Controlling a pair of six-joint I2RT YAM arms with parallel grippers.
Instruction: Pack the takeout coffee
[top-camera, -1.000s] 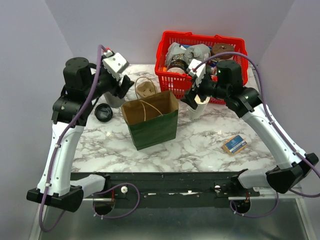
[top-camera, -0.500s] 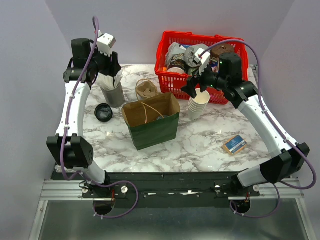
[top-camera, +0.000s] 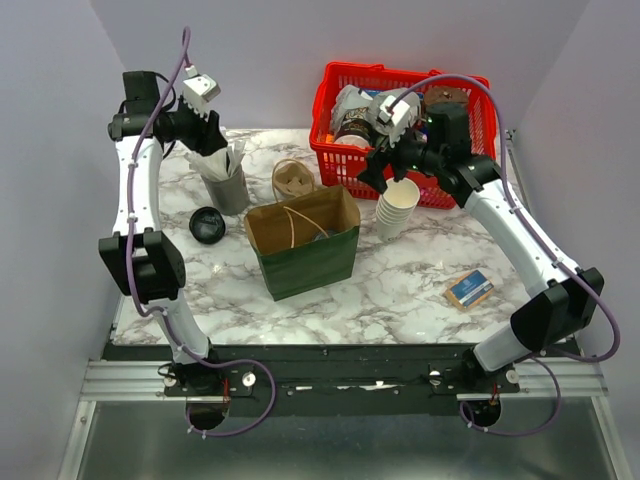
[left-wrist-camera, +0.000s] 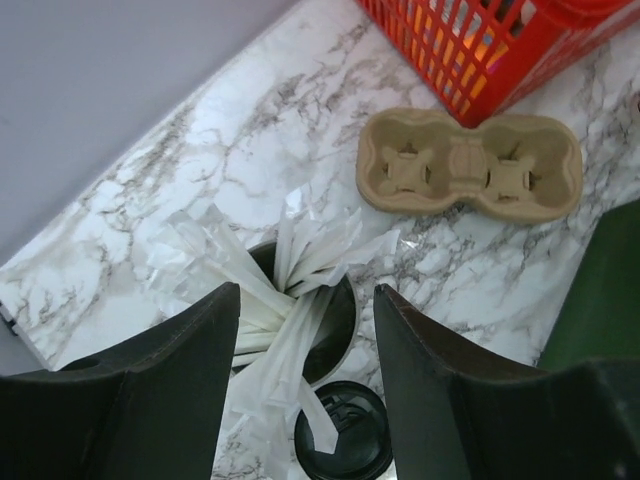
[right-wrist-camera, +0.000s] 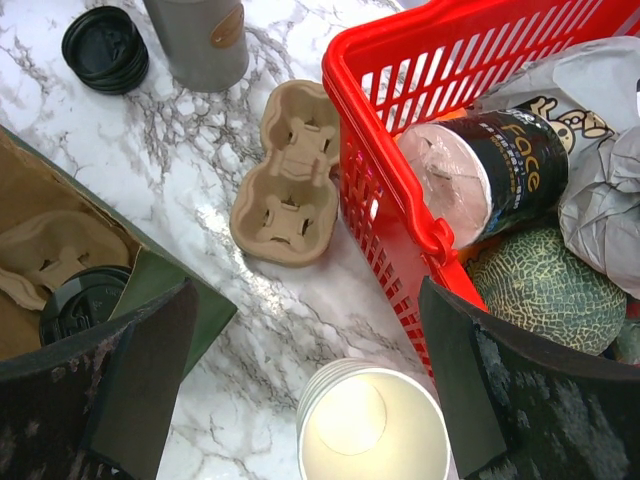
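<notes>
Surface: marble tabletop (top-camera: 400, 285); green paper bag (top-camera: 305, 255) was set at centre.
Paper cup stack (right-wrist-camera: 370, 430): was found between bag and red basket (top-camera: 405, 73).
Right gripper (right-wrist-camera: 305, 380): was held spread, empty, above stack.
Left gripper (top-camera: 208, 142): was held spread, empty, above straw holder (top-camera: 232, 192).

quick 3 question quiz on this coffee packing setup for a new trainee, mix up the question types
1. True or false: the green bag lies flat on its side.
2. Fill in: the cardboard carrier beside the red basket has ___ cup slots.
3. What is right below the right fingers? A) green bag B) cardboard carrier C) stack of paper cups

Key: 1 false, it stands upright and open. 2 two. 3 C.
</notes>
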